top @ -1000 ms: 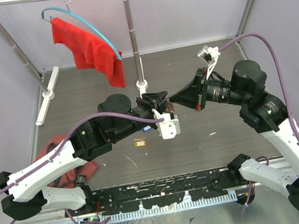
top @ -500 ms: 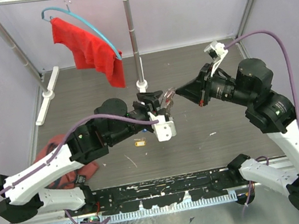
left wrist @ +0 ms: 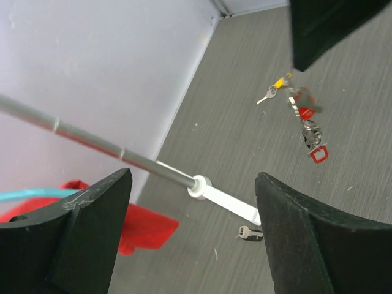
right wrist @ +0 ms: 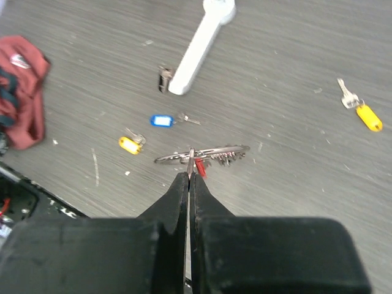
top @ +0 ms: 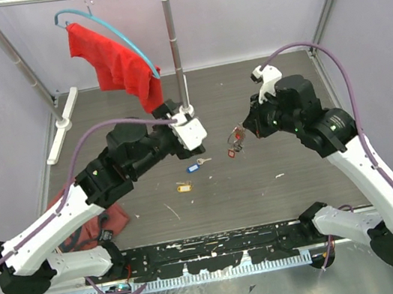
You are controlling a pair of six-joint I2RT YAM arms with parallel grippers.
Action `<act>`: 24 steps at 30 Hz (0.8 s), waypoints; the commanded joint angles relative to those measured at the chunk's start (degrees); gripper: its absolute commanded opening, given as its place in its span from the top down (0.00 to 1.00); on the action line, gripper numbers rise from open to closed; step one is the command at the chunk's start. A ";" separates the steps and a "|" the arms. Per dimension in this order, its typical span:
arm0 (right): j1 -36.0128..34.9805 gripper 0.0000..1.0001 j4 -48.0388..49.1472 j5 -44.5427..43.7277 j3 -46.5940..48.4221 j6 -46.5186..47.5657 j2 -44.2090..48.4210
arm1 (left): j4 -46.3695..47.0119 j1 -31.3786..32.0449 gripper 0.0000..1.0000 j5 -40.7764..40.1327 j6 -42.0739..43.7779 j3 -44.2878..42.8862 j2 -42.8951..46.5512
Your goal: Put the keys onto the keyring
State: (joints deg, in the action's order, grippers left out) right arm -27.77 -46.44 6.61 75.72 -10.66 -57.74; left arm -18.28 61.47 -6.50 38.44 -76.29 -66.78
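The keyring is a thin silver wire ring hanging above the table from my right gripper, which is shut on its edge. In the right wrist view the keyring lies edge-on just past the closed tips of the right gripper. Keys with red tags dangle from the ring. In the left wrist view the keyring with its red tags hangs to the upper right. My left gripper is open and empty. It sits left of the ring, by the rack pole, as the left gripper in the top view.
A blue-tagged key and a yellow-tagged key lie on the table below the grippers. An orange-tagged key lies to the right, and a bare key by the rack foot. A maroon bag sits front left. A red towel hangs on the rack.
The left gripper opened, let go at the ring and drew back left towards the rack pole. The right gripper kept the ring and turned to point more downward.
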 commanded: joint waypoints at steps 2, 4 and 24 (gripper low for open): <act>-0.25 0.99 -2.49 -6.56 0.65 1.95 -2.20 | 6.86 -4.54 0.04 2.60 -11.59 3.36 0.99; -0.18 0.99 -2.71 -6.30 -0.52 2.25 -3.56 | 8.99 -7.14 0.02 2.56 -17.98 4.11 0.30; -0.18 0.94 11.20 -10.48 -14.97 -1.55 -15.21 | 0.20 -21.42 0.02 6.18 -47.33 4.13 -8.87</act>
State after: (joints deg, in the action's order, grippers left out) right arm -27.77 -43.99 -1.06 62.15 -10.87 -72.40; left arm -13.06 41.17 0.54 -3.75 -69.56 -73.21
